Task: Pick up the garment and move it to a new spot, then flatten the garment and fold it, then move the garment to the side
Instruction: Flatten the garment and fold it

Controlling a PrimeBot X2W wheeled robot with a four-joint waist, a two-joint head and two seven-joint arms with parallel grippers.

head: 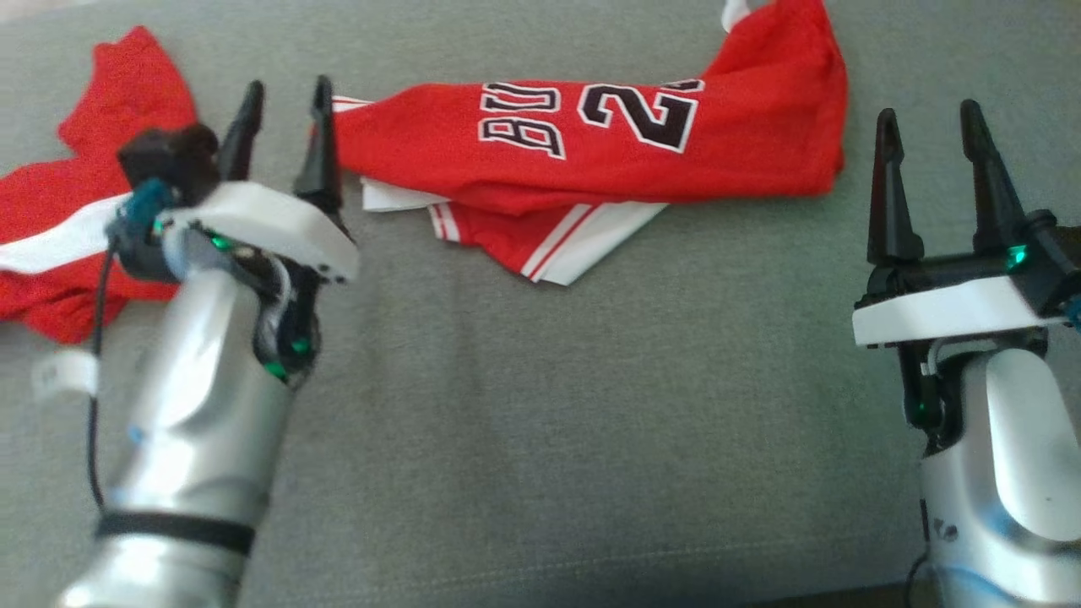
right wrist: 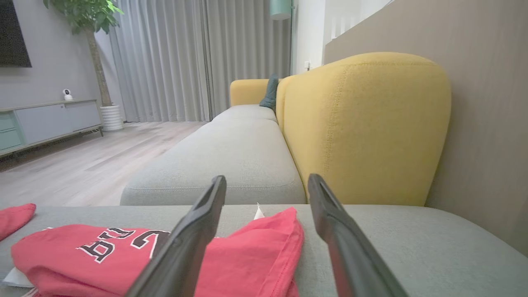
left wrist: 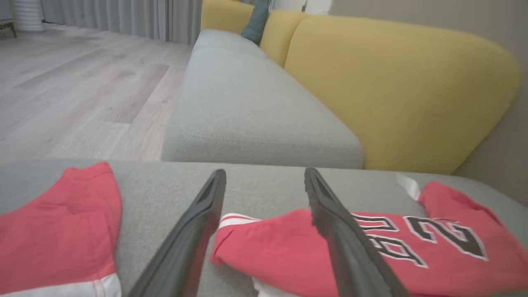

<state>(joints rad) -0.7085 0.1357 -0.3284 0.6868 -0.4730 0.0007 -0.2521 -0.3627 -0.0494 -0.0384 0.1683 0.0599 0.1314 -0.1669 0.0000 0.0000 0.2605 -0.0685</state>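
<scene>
Head view: the soft red jersey with black lettering (head: 591, 143) lies loosely folded across the far part of the grey fabric sofa seat (head: 540, 380), the left gripper (head: 287, 89) spread and empty at its striped end, the right gripper (head: 927, 110) near the other end — likewise parted, holding nothing. Left wrist view: the striped corner shows between the parted fingers (left wrist: 194, 235). Right wrist view: limp, light cloth that will probably sag — best pinched at hems or corners.
</scene>
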